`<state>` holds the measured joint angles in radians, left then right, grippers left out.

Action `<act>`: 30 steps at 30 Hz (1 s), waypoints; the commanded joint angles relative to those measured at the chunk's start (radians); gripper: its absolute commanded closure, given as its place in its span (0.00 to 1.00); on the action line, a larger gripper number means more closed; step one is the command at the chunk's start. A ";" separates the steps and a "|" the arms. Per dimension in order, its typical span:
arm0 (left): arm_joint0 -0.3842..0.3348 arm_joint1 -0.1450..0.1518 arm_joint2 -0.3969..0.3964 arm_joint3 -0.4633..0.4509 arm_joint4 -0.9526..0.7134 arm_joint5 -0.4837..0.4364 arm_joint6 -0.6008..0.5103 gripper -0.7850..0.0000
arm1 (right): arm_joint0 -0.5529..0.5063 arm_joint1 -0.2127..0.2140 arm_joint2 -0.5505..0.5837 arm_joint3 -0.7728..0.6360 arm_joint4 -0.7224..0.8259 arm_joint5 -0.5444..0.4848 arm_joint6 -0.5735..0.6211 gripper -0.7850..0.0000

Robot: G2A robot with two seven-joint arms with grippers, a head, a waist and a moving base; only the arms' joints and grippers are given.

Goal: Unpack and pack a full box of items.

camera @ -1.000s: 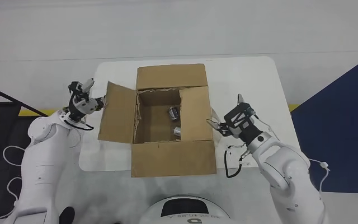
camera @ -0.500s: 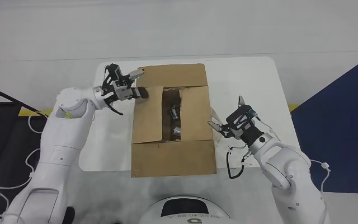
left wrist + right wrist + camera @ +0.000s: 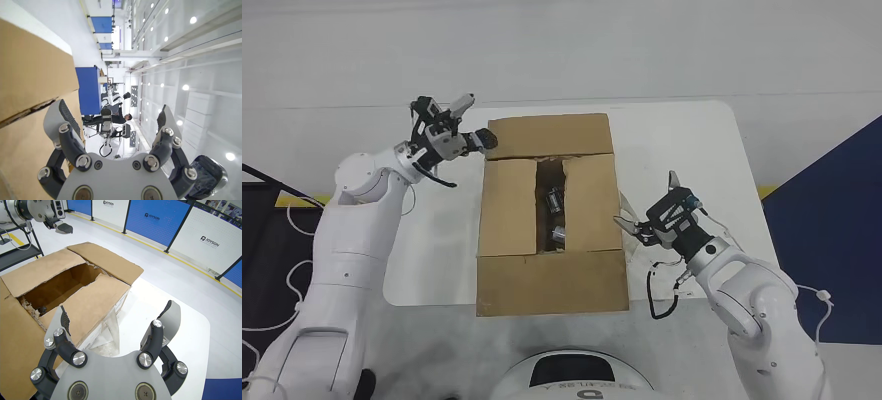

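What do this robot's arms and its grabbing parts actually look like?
The left arm and right arm wear glossy white rounded shells, with a thin black cable looping at the right wrist. The left end effector and right end effector match: a grey metal plate, black links with silver bolts, and two curved silver fingers lined with black textured pads.

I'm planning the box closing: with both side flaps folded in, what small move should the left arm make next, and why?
Probably swing the left gripper over the far flap and fold it inward. That flap lies flat outward, the side flaps lie folded in, and the open gripper sits at the far flap's corner.
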<state>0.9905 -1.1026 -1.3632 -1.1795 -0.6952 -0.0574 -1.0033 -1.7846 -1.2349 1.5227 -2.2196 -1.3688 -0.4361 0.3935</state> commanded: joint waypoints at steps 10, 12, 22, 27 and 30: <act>-0.063 -0.011 0.011 0.286 -0.020 -0.004 0.022 0.00 | 0.000 0.000 0.000 0.000 0.000 0.000 0.000 0.00; -0.081 -0.018 0.030 0.325 -0.024 -0.004 0.018 0.00 | 0.000 0.000 0.000 0.000 0.000 0.000 0.000 0.00; -0.273 -0.091 0.168 0.546 -0.028 -0.038 0.089 0.00 | 0.000 0.000 0.000 0.000 0.000 0.000 0.000 0.00; -0.321 -0.125 0.173 0.594 -0.139 -0.099 0.053 0.00 | 0.000 0.000 0.000 0.000 0.000 0.000 0.000 0.00; -0.324 -0.132 0.148 0.616 -0.249 -0.063 -0.070 0.00 | 0.000 0.000 0.000 0.000 0.000 0.000 0.000 0.00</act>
<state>0.6661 -1.2336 -1.2076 -0.5689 -0.9043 -0.1428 -1.0201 -1.7846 -1.2349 1.5227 -2.2196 -1.3688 -0.4361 0.3935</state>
